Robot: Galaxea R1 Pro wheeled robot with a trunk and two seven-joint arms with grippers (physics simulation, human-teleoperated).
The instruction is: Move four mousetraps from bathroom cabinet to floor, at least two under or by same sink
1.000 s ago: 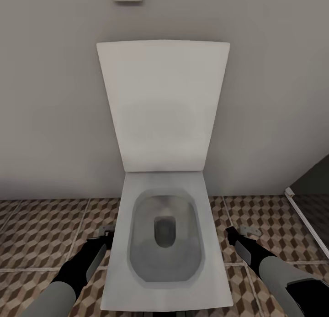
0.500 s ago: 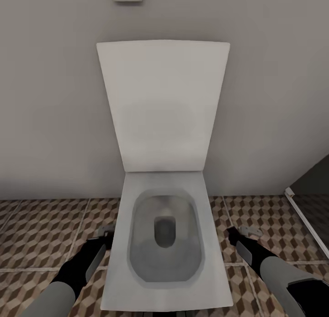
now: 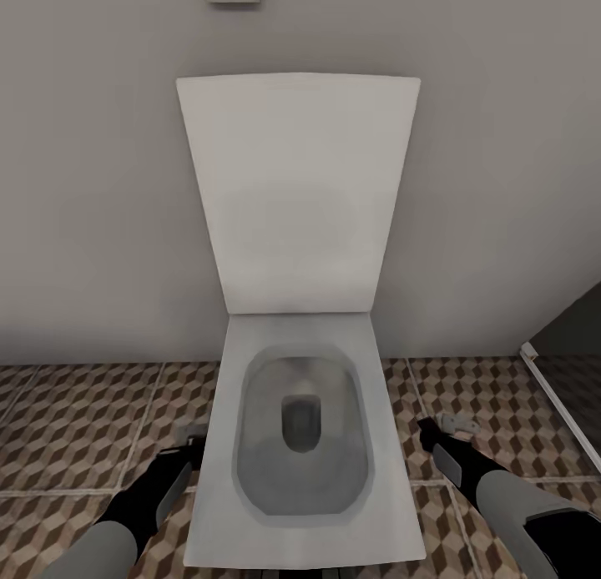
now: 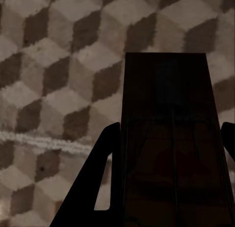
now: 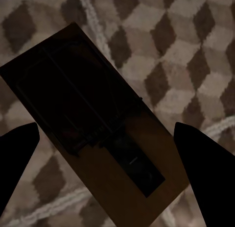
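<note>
Tiling of the bathroom floor [image 3: 75, 420] is spreading beneath both arms, with a white toilet [image 3: 392, 512], lid raised, standing between them.

The left gripper [image 4: 170, 126] is hanging above the tiles and appears to be clenching the first mousetrap [image 4: 166, 89]. Its fingers are pressing on the board's two long edges, and the board is projecting forward past the fingertips.

The right gripper [image 5: 106, 126] is holding the second mousetrap, jaws spread wide. The second mousetrap [image 5: 122, 158] is hanging above the tiles in the gap, set diagonally and touching both fingers.

Risks, as judged:
- The sink condition may be failing if these two are counted, since they are landing beside a toilet.
- The left board may be bouncing or skidding away if let go from height.
- A right finger may be dragging the second board when lifting after release.
</note>
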